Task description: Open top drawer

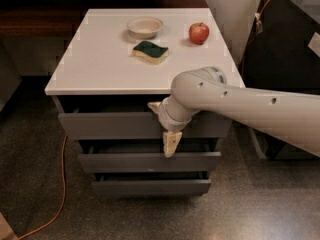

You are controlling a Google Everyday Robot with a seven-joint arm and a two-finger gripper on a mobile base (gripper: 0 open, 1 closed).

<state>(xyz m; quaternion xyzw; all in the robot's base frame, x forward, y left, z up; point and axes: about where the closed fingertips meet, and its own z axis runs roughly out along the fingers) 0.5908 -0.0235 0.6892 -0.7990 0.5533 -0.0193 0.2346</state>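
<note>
The top drawer (110,125) is the widest grey front, just under the white tabletop (95,69), with a dark gap along its top edge. My gripper (162,125) is at the middle of this drawer front and is open. One cream finger (154,105) is at the drawer's top edge. The other finger (170,143) hangs down past its lower edge. The drawer's interior is hidden.
Two narrower grey drawer fronts sit below, the middle one (125,162) and the bottom one (130,187). On the tabletop are a bowl (144,26), a green-and-yellow sponge (150,52) and a red apple (199,33). A dark cabinet (285,59) stands at the right, and an orange cable (62,184) lies on the floor at the left.
</note>
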